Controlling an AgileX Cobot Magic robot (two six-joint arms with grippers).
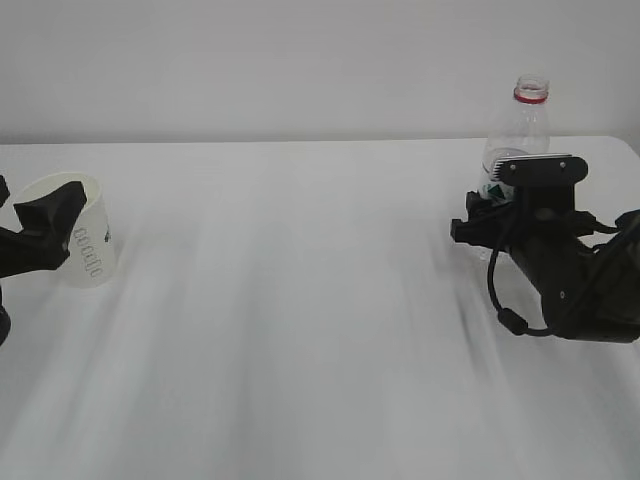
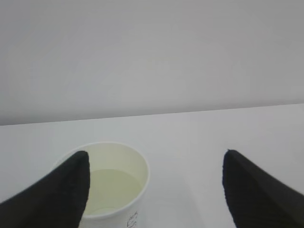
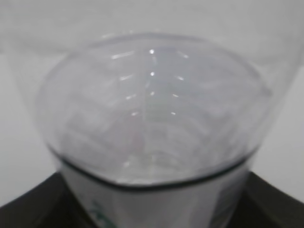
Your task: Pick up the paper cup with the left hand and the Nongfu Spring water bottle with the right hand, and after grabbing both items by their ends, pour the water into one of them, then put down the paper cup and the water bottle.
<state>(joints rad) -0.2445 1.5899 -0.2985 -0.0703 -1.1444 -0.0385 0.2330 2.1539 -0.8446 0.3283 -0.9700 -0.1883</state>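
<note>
The white paper cup with dark lettering stands at the table's far left, and pale water lies in its cream inside. My left gripper is open. Its left finger overlaps the cup's left rim, while the other finger stands far off to the right. The clear Nongfu Spring water bottle with its red neck ring stands upright at the right. My right gripper is closed round its lower body. The bottle fills the right wrist view, and black fingers press on both of its sides.
The white table runs back to a plain grey wall. Its far edge lies just behind the bottle. The right arm's body and cable sit low near the table's right edge.
</note>
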